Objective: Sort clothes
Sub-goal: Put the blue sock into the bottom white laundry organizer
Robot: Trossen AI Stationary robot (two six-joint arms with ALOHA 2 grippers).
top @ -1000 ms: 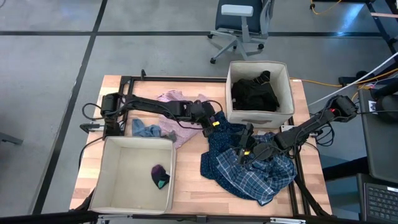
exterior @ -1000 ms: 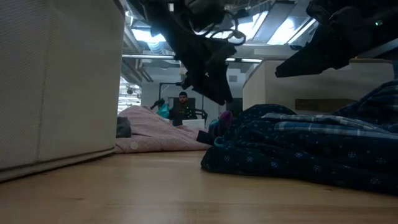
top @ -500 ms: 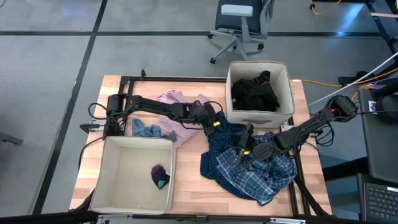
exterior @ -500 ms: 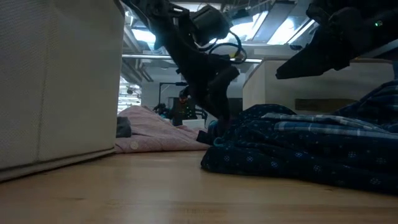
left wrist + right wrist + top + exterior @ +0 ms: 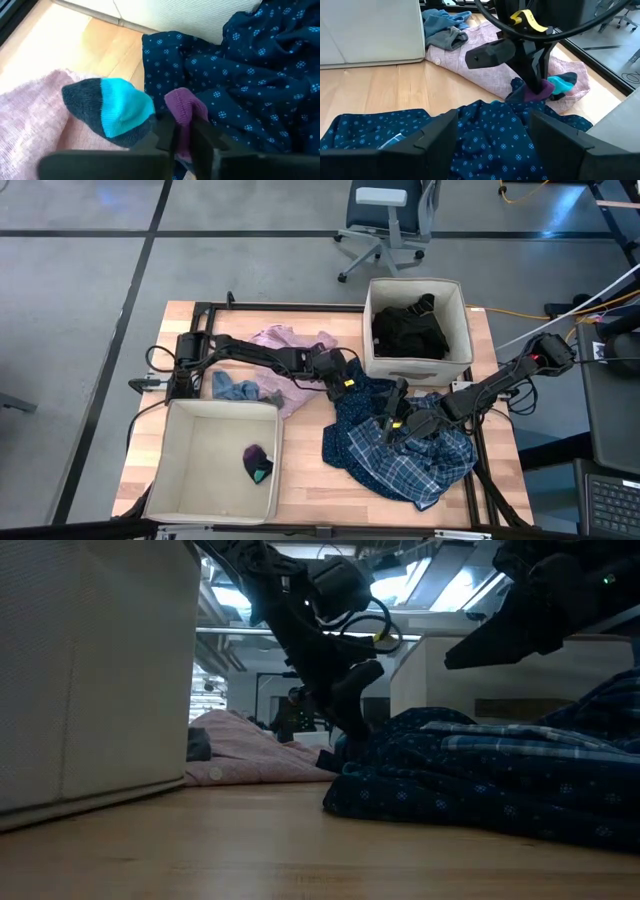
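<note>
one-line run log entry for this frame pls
step: sock pickup | left gripper: shut on sock by pink top | right gripper: open, over plaid shirt | far bin: black clothes

Dark jointed arms, black cables, yellow tag (image 5: pixel 527 19)

**Off-task items around the table**

A wooden table (image 5: pixel 305 480) stands on a grey floor (image 5: pixel 80 300). A beige bin (image 5: pixel 175 480) sits at the table's front left corner; a second beige bin (image 5: pixel 458 330) sits near the back right corner. A black frame (image 5: pixel 215 308) runs along the back edge. An office chair (image 5: pixel 385 220) stands on the floor beyond the back edge. Cables (image 5: pixel 520 315) trail off the right side. In the low view, a person (image 5: pixel 291 710) shows far back in the room, under ceiling lights (image 5: pixel 455 585).
</note>
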